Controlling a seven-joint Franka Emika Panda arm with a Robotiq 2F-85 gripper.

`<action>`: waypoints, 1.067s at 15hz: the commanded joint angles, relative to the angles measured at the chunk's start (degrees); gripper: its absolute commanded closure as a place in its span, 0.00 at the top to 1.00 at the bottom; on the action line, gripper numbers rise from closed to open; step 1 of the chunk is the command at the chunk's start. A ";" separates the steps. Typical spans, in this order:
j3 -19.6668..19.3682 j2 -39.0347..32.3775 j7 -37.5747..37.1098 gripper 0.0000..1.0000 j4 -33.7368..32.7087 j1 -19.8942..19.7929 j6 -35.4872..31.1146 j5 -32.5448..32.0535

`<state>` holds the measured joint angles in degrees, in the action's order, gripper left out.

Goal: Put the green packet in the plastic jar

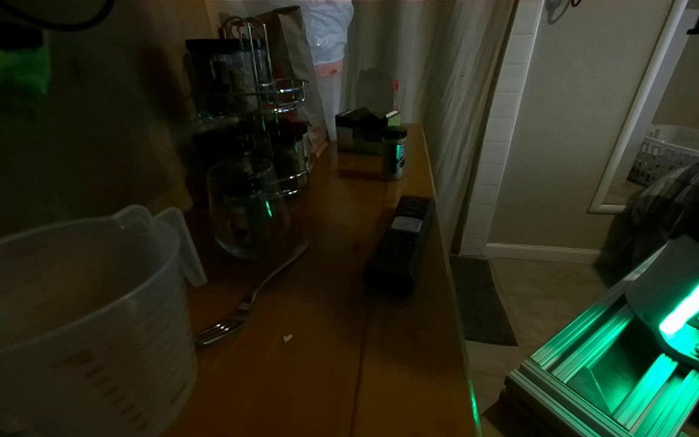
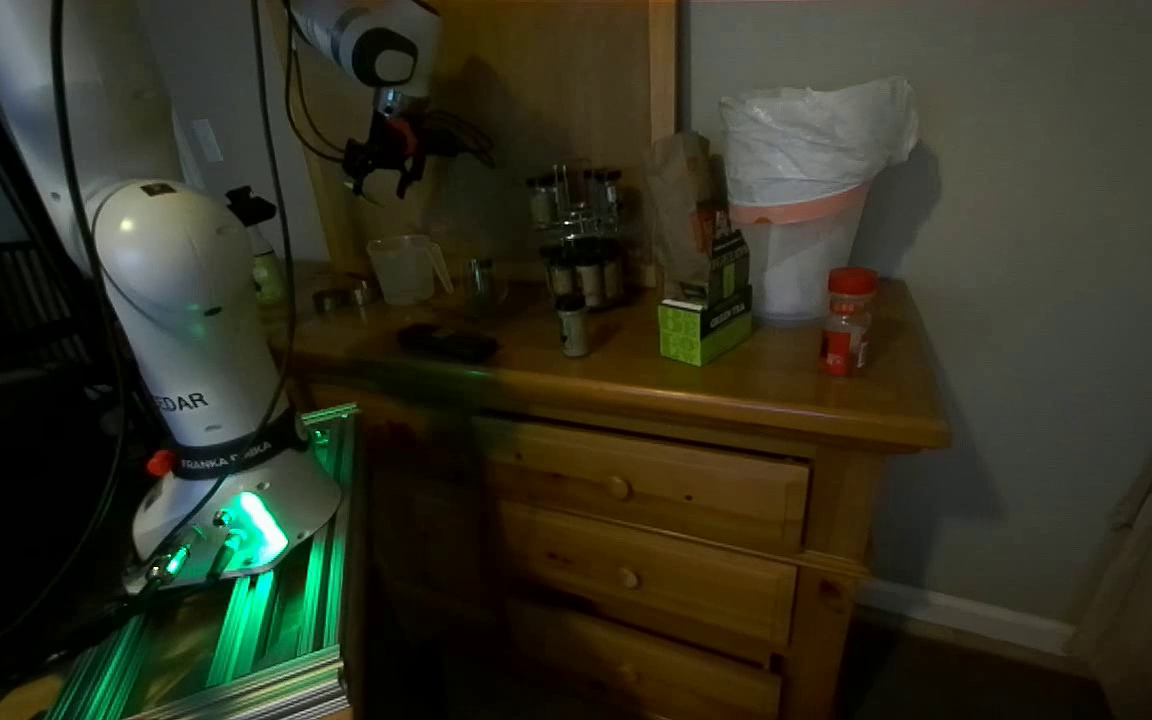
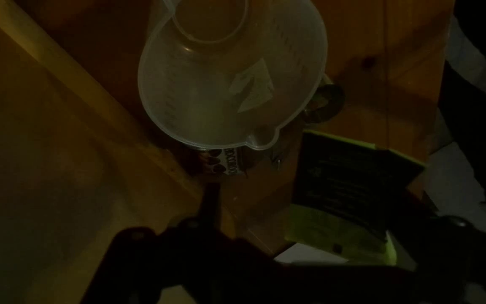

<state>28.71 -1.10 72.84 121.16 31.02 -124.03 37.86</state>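
The plastic jar is a milky measuring jug with a handle, upright on the wooden top. It also shows in an exterior view and at the top of the wrist view. A pale angular patch shows at its bottom; I cannot tell what it is. My gripper is above the jar, its fingers wide apart. In the wrist view the green packet lies against the right finger, well apart from the left one. The packet shows blurred at the upper left in an exterior view.
A fork, a glass and a dark handset lie near the jar. A spice rack, a small spice jar and a green tea box stand further along. A metal ring-like tin is beside the jar.
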 commanded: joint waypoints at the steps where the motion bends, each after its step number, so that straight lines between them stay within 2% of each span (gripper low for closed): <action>1: 0.47 -2.18 -1.37 1.00 -2.33 -0.38 0.43 -0.67; 3: 0.39 -3.48 -0.35 1.00 -3.54 -0.57 2.73 -0.17; 4: 0.49 -0.84 -0.36 1.00 -0.64 -0.54 0.84 -0.09; 13: 0.53 -1.08 -0.36 1.00 -0.65 -0.60 0.96 -0.09; 16: 0.78 0.33 4.11 1.00 3.37 -0.52 -3.23 2.91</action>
<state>28.75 -2.12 73.01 121.17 30.96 -123.93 38.12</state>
